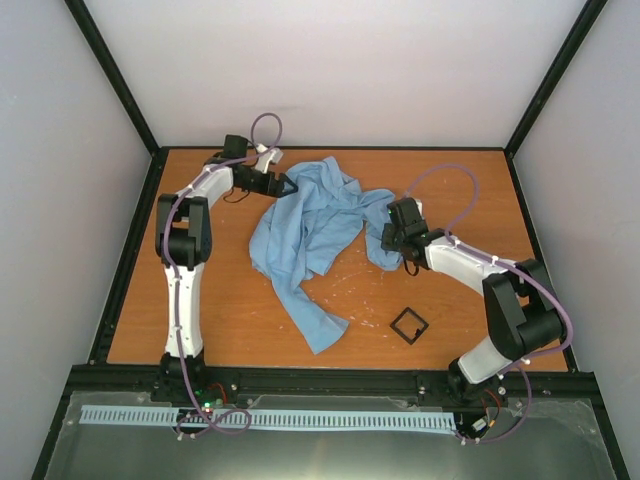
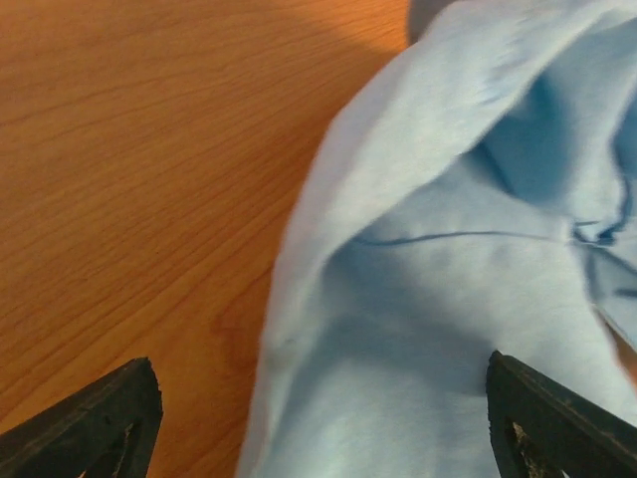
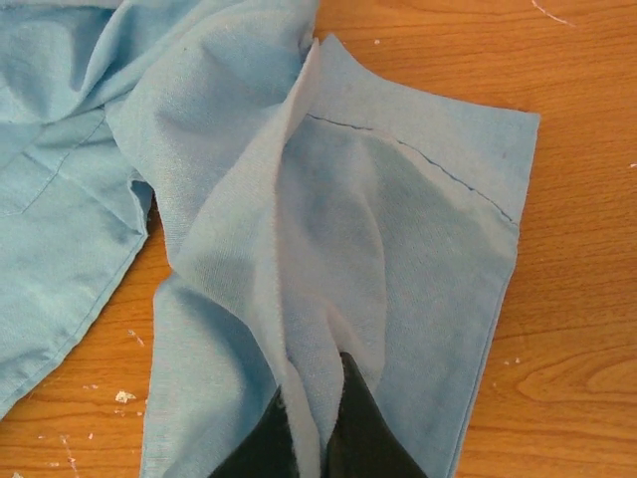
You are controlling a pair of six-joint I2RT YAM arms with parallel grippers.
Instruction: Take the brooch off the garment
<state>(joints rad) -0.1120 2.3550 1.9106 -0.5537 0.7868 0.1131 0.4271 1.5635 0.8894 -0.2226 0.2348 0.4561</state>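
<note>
A light blue garment (image 1: pixel 312 228) lies crumpled on the wooden table. The brooch is hidden in every view. My left gripper (image 1: pixel 287 185) is open at the garment's upper left edge; in the left wrist view its two fingertips (image 2: pixel 109 418) stand wide apart with the blue cloth (image 2: pixel 448 299) between and ahead of them. My right gripper (image 1: pixel 397 242) is shut on a raised fold of the garment's sleeve (image 3: pixel 328 259) at the right side; the cloth is pinched between the dark fingers (image 3: pixel 363 428).
A small black hollow square frame (image 1: pixel 408 324) lies on the table (image 1: pixel 220 320) in front of the garment, near the right arm. White specks are scattered on the wood. Black rails edge the table on all sides.
</note>
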